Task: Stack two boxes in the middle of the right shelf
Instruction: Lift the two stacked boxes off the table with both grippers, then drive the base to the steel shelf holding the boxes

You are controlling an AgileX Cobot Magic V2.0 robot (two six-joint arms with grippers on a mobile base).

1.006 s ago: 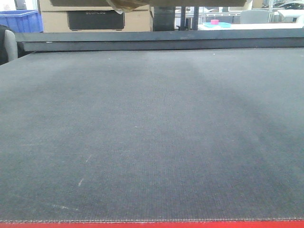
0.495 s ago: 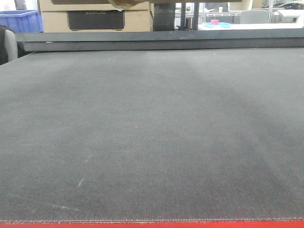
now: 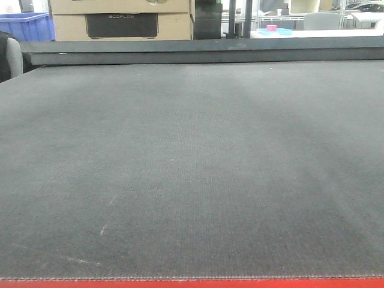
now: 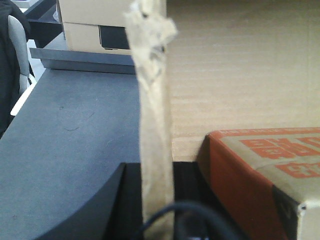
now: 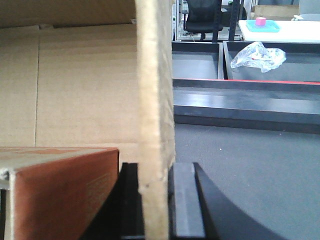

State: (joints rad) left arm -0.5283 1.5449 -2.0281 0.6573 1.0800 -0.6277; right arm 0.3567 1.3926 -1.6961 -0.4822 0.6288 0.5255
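A brown cardboard box point(image 4: 240, 75) is held up between both arms, above the table. My left gripper point(image 4: 156, 172) is shut on the box's left wall, whose torn edge point(image 4: 152, 100) runs up between the jaws. On the opposite wall point(image 5: 155, 100) of the same box point(image 5: 85, 85), my right gripper point(image 5: 156, 172) is shut. An orange-printed carton point(image 4: 260, 170) lies inside the box, also seen in the right wrist view point(image 5: 60, 190). The front view shows neither the box nor the grippers. The shelf is out of view.
The dark grey table top point(image 3: 192, 168) with a red front edge point(image 3: 192, 283) spreads below. Beyond its raised far rim point(image 3: 198, 51) stand stacked tan cartons point(image 3: 120, 18), a blue bin point(image 3: 27, 25), and black trays with a plastic bag point(image 5: 257, 55).
The underside of the held box, visible along the top of the front view earlier, has risen out of that frame.
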